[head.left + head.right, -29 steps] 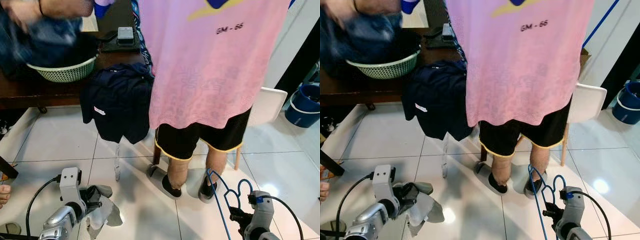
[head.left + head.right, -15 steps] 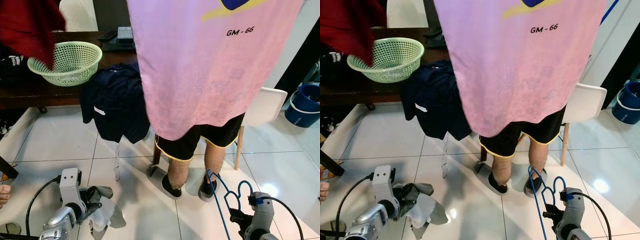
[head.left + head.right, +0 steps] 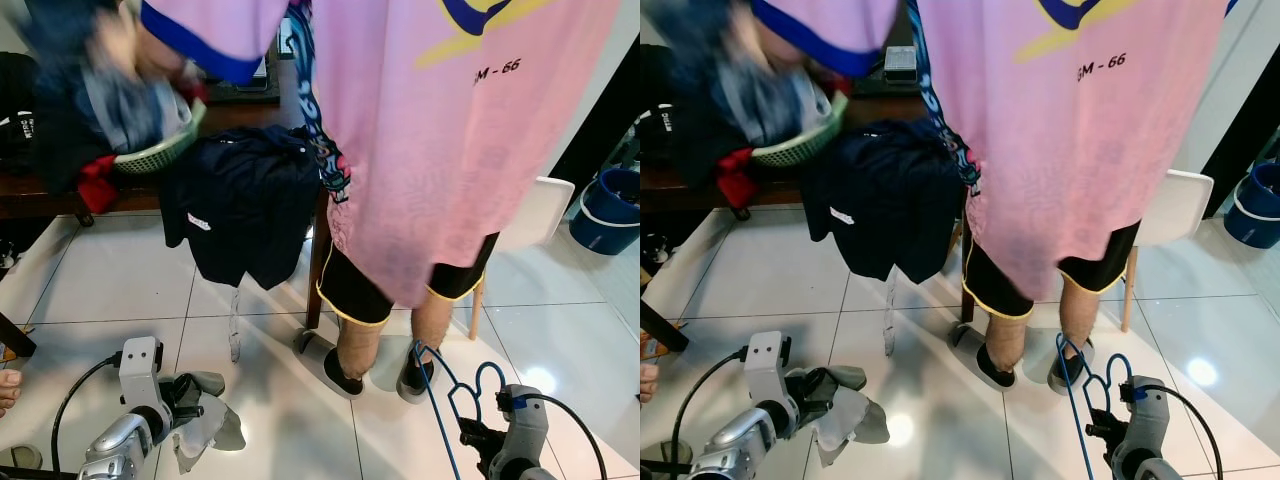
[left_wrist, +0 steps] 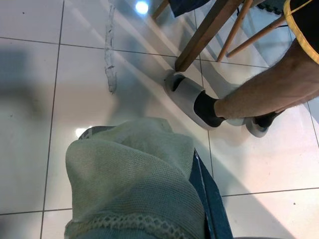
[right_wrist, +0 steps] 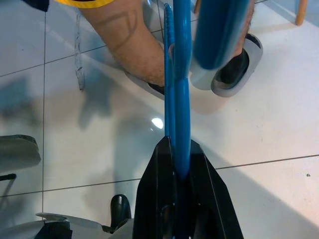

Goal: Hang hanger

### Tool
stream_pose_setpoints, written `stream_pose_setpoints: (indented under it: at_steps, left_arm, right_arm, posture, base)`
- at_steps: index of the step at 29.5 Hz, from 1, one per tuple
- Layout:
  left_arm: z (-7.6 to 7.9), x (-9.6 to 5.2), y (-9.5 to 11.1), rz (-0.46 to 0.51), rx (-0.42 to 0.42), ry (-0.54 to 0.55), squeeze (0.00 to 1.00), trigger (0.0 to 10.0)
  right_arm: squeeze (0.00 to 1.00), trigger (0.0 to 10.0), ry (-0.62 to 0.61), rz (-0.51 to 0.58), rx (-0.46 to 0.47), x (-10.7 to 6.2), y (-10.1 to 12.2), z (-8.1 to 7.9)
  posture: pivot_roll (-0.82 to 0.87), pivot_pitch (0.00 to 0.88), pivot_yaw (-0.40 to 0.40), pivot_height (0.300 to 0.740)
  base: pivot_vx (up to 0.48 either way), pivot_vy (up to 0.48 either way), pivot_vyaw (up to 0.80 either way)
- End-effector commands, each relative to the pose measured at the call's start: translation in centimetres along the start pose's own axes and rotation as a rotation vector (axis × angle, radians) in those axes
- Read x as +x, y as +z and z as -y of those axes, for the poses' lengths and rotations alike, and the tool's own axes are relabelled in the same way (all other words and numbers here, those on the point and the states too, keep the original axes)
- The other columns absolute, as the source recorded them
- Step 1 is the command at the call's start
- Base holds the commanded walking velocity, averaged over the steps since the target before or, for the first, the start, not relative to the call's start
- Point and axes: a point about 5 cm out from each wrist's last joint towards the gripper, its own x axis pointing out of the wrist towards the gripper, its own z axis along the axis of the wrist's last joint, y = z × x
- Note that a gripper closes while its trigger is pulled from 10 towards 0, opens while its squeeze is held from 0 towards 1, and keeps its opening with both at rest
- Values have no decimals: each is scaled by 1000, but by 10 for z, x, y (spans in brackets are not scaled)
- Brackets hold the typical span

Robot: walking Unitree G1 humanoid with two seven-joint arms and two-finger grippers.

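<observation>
Two hands low over glossy white tile floor (image 3: pixel 120 280) | right hand (image 5: pixel 178 174) clamps blue hanger (image 5: pixel 181 74) | left hand (image 3: pixel 196 397): grip unclear, pale cloth (image 4: pixel 132 189)

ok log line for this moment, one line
right tool: shut on blue hanger | left tool: holding pale green cloth | person: standing ahead, pink shirt

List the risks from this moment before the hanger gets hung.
1. A person stands right in front; lifting the blue hanger, pinched in the right gripper, could strike their legs.
2. The left gripper carries a pale cloth that hangs low and might snag or slip.
</observation>
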Motion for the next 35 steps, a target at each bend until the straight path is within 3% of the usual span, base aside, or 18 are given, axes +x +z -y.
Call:
stream_pose_setpoints:
  at_steps: [1, 35]
  left_arm:
    - [-4, -4, -6, -24, 4, 10, 0, 10000]
    - [-5, -5, -6, -21, 2, 14, 0, 10000]
  right_arm:
    - [0, 10000, -2, -13, 15, -3, -4, 1]
    - [0, 10000, -4, -18, 18, -3, -5, 2]
  posture:
    - [88, 154, -15, 740]
    - [78, 143, -15, 740]
  base:
    - [0, 0, 0]
    - [0, 0, 0]
